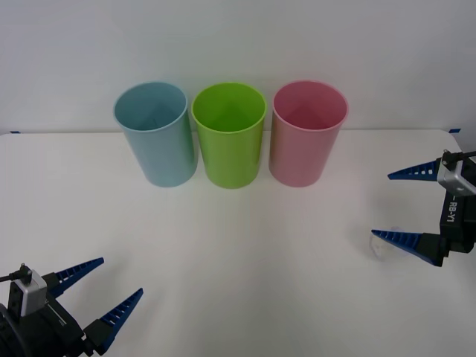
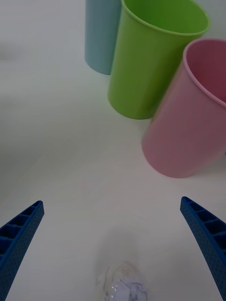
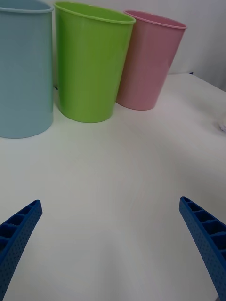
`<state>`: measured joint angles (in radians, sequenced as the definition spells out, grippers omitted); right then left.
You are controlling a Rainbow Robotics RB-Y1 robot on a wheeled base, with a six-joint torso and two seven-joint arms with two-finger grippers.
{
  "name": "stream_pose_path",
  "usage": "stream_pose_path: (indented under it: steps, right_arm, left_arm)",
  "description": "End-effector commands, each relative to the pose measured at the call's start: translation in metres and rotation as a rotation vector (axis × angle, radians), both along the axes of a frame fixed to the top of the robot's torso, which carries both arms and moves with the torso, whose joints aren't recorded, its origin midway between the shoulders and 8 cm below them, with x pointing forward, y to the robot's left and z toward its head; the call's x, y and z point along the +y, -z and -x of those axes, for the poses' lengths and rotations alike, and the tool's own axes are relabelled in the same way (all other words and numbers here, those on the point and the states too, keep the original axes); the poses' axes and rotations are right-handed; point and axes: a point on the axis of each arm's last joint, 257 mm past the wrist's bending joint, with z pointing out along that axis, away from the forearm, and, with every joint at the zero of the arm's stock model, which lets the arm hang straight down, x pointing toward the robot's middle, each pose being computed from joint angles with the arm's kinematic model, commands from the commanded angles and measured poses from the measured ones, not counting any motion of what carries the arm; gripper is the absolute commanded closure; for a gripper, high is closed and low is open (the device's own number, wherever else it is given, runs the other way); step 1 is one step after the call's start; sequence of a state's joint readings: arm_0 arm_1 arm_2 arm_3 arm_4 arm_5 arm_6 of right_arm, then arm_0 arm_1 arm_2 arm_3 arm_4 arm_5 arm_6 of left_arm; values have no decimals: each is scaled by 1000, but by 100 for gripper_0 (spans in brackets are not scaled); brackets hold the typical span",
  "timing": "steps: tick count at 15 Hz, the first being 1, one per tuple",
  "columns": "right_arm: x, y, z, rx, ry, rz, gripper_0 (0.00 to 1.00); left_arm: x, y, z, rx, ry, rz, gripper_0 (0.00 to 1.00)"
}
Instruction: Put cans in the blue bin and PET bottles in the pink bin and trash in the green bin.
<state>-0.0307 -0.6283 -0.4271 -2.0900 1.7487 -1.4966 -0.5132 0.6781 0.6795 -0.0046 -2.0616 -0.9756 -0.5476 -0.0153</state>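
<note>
Nearest the front camera, the left end effector (image 1: 95, 297) sits parked low at the near left of the bench (image 1: 238, 253), fingers spread and holding nothing. Leave it there.

Direct your attention to the right end effector (image 1: 401, 204) at the right edge of the bench. Its fingers are spread wide and empty. The trash (image 2: 123, 284), a small crumpled ball of clear plastic film, lies on the bench well below those fingers, close to the lower one in the front view; it does not touch that finger.

Handling, as a judgement: expect the film to be very light, soft and springy. It will likely compress under the fingers and may slide or skid away if you contact one side first. Centre the ball between the two fingers, take hold across its bulk at mid-height, and close fully, since a loose pinch may catch only a wrinkle.

Note the targets at the far side of the bench: the blue bin (image 1: 155, 134), the green bin (image 1: 229, 134) and the pink bin (image 1: 308, 132) stand upright in a row, left to right. The trash belongs in the green bin, the middle one.
</note>
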Motion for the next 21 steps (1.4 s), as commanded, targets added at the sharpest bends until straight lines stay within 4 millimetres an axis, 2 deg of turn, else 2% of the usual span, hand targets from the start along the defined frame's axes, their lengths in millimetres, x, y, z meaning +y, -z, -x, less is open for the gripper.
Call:
stream_pose_path:
  steps: [1, 3, 8, 11, 13, 17, 21]
  right_arm:
    - [-11, -15, 4, 6, 54, 74, 0]
    - [-24, -18, 9, 55, 124, 112, 0]
    - [-67, -16, -1, 100, 314, 172, 0]
    - [-95, -3, -6, 148, 379, 238, 0]
    - [-100, 8, -4, 186, 386, 259, 0]
    - [-94, 40, 1, 287, 374, 228, 0]
    - [-107, 61, 5, 347, 403, 218, 0]
  left_arm:
    - [0, 0, 0, 0, 0, 0, 0]
    - [0, 0, 0, 0, 0, 0, 0]
    - [0, 0, 0, 0, 0, 0, 0]
    - [0, 0, 0, 0, 0, 0, 0]
    - [0, 0, 0, 0, 0, 0, 0]
    - [0, 0, 0, 0, 0, 0, 0]
    - [0, 0, 0, 0, 0, 0, 0]
